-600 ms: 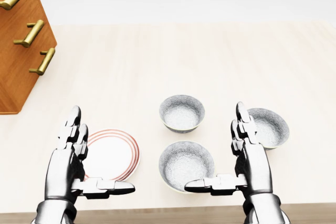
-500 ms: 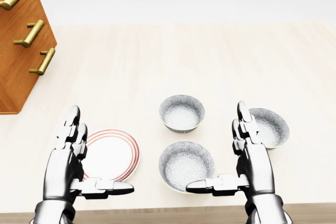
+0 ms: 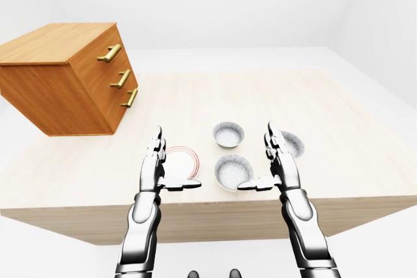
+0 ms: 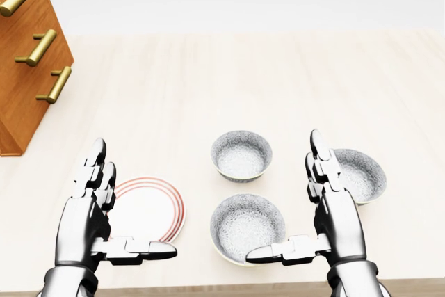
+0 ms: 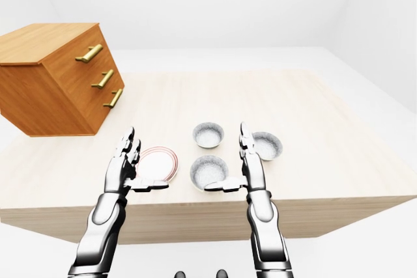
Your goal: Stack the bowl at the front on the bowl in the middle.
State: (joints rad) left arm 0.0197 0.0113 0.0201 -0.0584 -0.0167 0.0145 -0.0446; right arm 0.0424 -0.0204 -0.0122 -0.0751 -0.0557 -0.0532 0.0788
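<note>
Three grey speckled bowls stand on the pale wooden table. In the head view one bowl lies lowest, by the table's bottom edge. A second bowl sits just above it, and a third bowl is off to the right. My right hand is open, its fingers upright between the lowest and the right bowl, with its thumb pointing left over the lowest bowl's rim. My left hand is open too, held over the plate at the lower left. Neither hand holds anything.
A white plate with a red rim lies left of the lowest bowl. A wooden drawer chest with brass handles stands at the table's upper left. The table's edge runs just below the hands.
The whole picture has shifted slightly downward, so the camera has moved a little. Both hands keep the same open pose and the bowls have not moved on the table.
</note>
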